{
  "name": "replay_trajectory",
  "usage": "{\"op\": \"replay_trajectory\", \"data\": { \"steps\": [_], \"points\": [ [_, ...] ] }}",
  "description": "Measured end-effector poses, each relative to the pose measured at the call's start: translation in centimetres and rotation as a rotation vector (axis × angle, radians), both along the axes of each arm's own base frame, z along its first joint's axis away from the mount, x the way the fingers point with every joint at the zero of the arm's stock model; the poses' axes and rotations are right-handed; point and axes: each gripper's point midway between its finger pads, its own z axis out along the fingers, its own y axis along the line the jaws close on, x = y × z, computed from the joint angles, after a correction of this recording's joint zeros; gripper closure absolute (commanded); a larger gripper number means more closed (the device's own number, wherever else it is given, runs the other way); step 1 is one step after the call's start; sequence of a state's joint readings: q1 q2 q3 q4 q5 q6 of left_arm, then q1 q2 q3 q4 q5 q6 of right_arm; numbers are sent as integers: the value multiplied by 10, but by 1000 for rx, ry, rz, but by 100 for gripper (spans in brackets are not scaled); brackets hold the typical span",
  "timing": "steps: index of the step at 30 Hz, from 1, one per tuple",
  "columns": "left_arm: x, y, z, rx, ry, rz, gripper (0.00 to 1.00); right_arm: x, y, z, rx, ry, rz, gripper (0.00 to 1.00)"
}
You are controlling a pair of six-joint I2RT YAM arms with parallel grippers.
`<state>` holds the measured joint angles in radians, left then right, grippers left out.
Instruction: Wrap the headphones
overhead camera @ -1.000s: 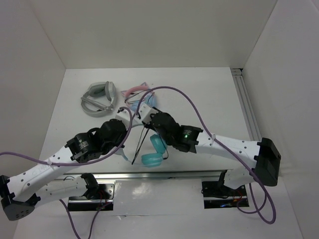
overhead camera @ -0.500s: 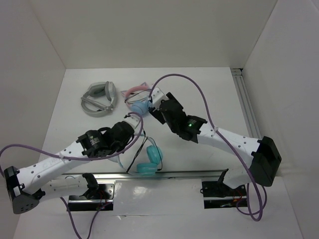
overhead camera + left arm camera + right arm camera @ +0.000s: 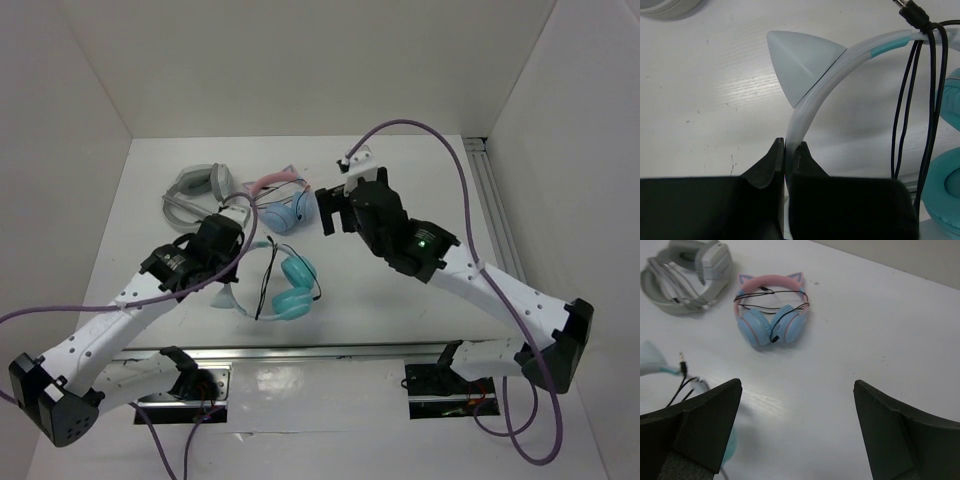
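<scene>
The headphones (image 3: 291, 286) have teal cups and are held up above the table; their whitish headband (image 3: 812, 97) carries a pointed cat ear (image 3: 801, 64). My left gripper (image 3: 788, 150) is shut on that headband below the ear, and in the top view this gripper (image 3: 235, 272) sits just left of the cups. The thin black cable (image 3: 912, 100) is looped over the band, its jack plug (image 3: 911, 12) sticking out free. My right gripper (image 3: 797, 387) is wide open with nothing in it. It hovers behind and to the right of the headphones, seen from above as the right gripper (image 3: 330, 205).
A pink-banded pair with light blue cups (image 3: 771, 315) lies at the back centre, a cable wound across it. A grey pair (image 3: 685, 275) lies at the back left. White walls enclose the table, and a metal rail (image 3: 492, 200) runs along the right side.
My right gripper has opened, let go of the cable and drawn away toward the back right. My left arm has swung the headphones a little farther from the near edge.
</scene>
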<state>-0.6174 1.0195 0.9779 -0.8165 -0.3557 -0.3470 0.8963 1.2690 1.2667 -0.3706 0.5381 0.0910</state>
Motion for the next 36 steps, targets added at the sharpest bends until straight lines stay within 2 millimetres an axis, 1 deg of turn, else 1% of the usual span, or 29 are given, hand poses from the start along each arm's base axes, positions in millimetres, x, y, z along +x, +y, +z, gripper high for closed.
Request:
{"op": "replay_trajectory", "data": {
  "steps": [2, 5, 8, 10, 13, 16, 19, 21, 23, 25, 27, 28, 31, 33, 34, 36],
  "points": [
    [9, 2, 0, -39, 0, 29, 100, -12, -3, 9, 66, 6, 19, 0],
    [23, 1, -5, -108, 22, 79, 100, -31, -10, 13, 139, 14, 49, 0],
    [37, -1, -15, -162, 46, 147, 100, -47, -15, 10, 183, 28, 72, 0],
    [45, -4, -21, -187, 54, 194, 100, -51, -16, 6, 198, 42, 81, 0],
    [54, -14, -35, -224, 64, 257, 100, -57, -13, -3, 201, 67, 98, 0],
    [53, -25, -57, -215, 82, 288, 100, -65, -6, -9, 204, 93, 128, 0],
    [48, -32, -83, -185, 117, 315, 100, -73, 0, -10, 207, 98, 156, 0],
    [42, -32, -104, -164, 146, 335, 100, -80, 0, -12, 210, 100, 172, 0],
    [37, -27, -120, -143, 165, 361, 100, -86, -3, -16, 213, 104, 182, 0],
    [34, -25, -129, -144, 171, 386, 100, -91, -7, -19, 222, 106, 185, 0],
    [36, -26, -130, -153, 161, 394, 100, -93, -9, -19, 233, 106, 185, 0],
    [39, -27, -129, -160, 149, 398, 97, -94, -10, -18, 238, 105, 184, 0],
    [45, -28, -129, -171, 123, 415, 75, -97, -10, -16, 250, 105, 193, 0],
    [46, -26, -130, -170, 114, 438, 70, -99, -9, -15, 259, 108, 200, 0],
    [46, -25, -131, -175, 111, 450, 63, -99, -9, -15, 263, 111, 201, 0],
    [46, -23, -134, -182, 107, 473, 57, -100, -8, -18, 265, 118, 202, 0]
  ]
}}
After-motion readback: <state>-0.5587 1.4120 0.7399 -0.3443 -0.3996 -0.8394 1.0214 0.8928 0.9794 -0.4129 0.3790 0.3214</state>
